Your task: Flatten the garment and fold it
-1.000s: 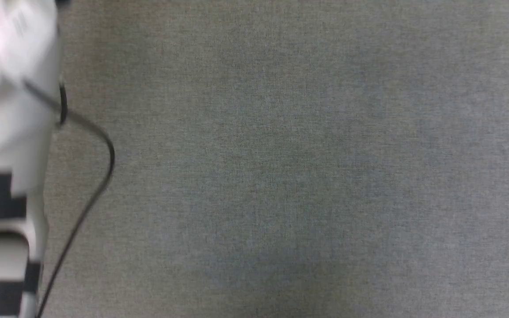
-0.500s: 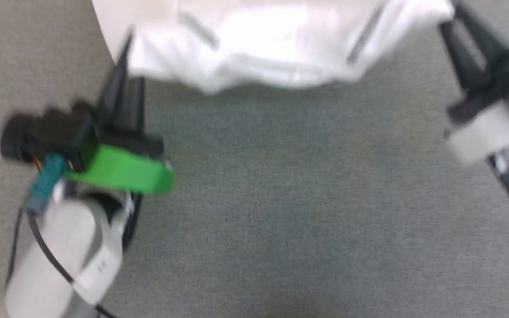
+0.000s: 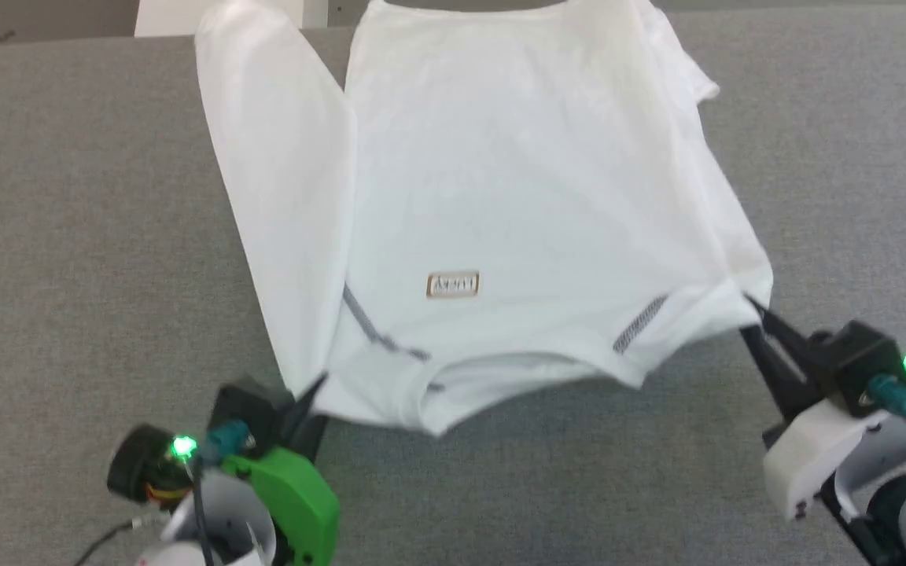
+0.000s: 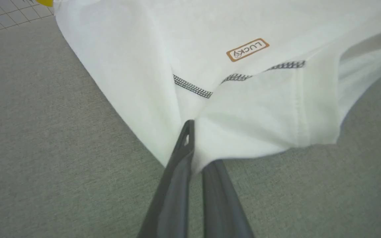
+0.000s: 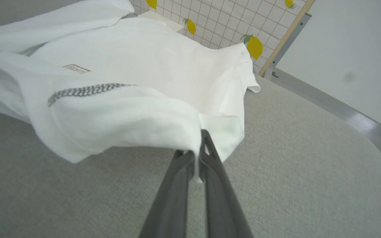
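garment [image 3: 516, 196]: white shirt spread on the grey counter [image 3: 68, 236], collar end nearest, far end at the counter's far edge, one sleeve laid along its left side; bare counter lies wide on either side and in front. left tool [image 3: 307, 397] and right tool [image 3: 752, 310]: each pinched tight on a near corner of the garment, holding that edge raised off the counter, which in the right wrist view ends in a rounded corner beside a metal rail [image 5: 342, 109] and a lemon-print tiled wall [image 5: 230, 19]. label [image 4: 247, 50]: small tan-bordered patch below the collar, reads "luck" plus a small mark, with grey-speckled seams [image 4: 192, 86] beside it.
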Tool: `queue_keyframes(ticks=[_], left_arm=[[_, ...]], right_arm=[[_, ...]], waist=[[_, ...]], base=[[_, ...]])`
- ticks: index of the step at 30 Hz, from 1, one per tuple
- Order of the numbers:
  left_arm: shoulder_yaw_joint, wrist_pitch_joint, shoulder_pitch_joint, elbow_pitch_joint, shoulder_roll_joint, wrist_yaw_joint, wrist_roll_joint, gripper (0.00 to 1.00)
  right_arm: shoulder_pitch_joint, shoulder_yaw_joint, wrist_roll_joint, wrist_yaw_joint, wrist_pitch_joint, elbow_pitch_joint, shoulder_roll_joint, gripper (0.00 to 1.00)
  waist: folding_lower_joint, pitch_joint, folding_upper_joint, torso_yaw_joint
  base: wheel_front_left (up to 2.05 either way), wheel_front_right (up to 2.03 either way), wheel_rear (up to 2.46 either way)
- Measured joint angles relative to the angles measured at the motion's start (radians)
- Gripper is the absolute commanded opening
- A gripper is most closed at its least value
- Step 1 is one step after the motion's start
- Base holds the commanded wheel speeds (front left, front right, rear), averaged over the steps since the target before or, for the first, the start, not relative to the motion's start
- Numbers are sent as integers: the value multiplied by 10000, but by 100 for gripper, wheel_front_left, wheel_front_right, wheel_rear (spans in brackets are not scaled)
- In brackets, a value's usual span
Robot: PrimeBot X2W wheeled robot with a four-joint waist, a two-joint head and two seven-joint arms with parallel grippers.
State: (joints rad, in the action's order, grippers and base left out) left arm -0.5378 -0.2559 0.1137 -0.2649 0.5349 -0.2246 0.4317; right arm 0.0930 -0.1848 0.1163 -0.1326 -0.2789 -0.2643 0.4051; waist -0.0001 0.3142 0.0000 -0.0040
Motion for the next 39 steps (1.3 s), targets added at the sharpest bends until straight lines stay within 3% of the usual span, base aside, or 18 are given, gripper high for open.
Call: queue_keyframes(ticks=[16, 23, 26, 27, 28, 29, 30, 31, 39], left_arm=[[-1331, -2190, -1650, 616, 320, 784, 1530, 0], [-1523, -2410, -1918, 807, 309, 782, 1699, 0], [-1457, -1981, -1893, 1012, 224, 771, 1632, 0], [-1452, -1862, -1875, 1083, 184, 771, 1603, 0], [-1411, -1641, -1860, 1193, 82, 769, 1559, 15], [-1415, -1546, -1834, 1271, -6, 771, 1557, 22], [-1446, -1503, -1824, 1327, -52, 784, 1553, 42], [-1459, -1388, -1818, 1371, -82, 788, 1509, 100], [-1208, -928, -1913, 1089, -54, 976, 1787, 100]], right_arm=[[-2418, -412, 280, 0, -917, 533, 518, 0], [-3034, -401, 268, 0, -1158, 690, 477, 0], [-3036, -284, 188, 0, -1070, 780, 339, 0], [-3034, -240, 150, 0, -1018, 821, 255, 11], [-3033, -213, 90, 0, -940, 865, 165, 40], [-3024, -188, 48, 0, -844, 892, 84, 69], [-3015, -169, 38, 0, -802, 934, 2, 100], [-3011, -174, 19, 0, -802, 970, -52, 100], [-3253, 128, 798, 0, -1325, 61, -188, 100]], waist=[[0, -1118, 0, -1], [0, -1306, 0, 29], [0, -1296, 0, 52], [0, -1296, 0, 55], [0, -1297, 0, 60], [0, -1304, 0, 63], [0, -1320, 0, 64], [0, -1339, 0, 67], [0, -1668, 0, 129]], base=[[0, 0, 0], [0, 0, 0], [0, 0, 0], [0, 0, 0], [0, 0, 0], [0, 0, 0], [0, 0, 0], [0, 0, 0], [0, 0, 0]])
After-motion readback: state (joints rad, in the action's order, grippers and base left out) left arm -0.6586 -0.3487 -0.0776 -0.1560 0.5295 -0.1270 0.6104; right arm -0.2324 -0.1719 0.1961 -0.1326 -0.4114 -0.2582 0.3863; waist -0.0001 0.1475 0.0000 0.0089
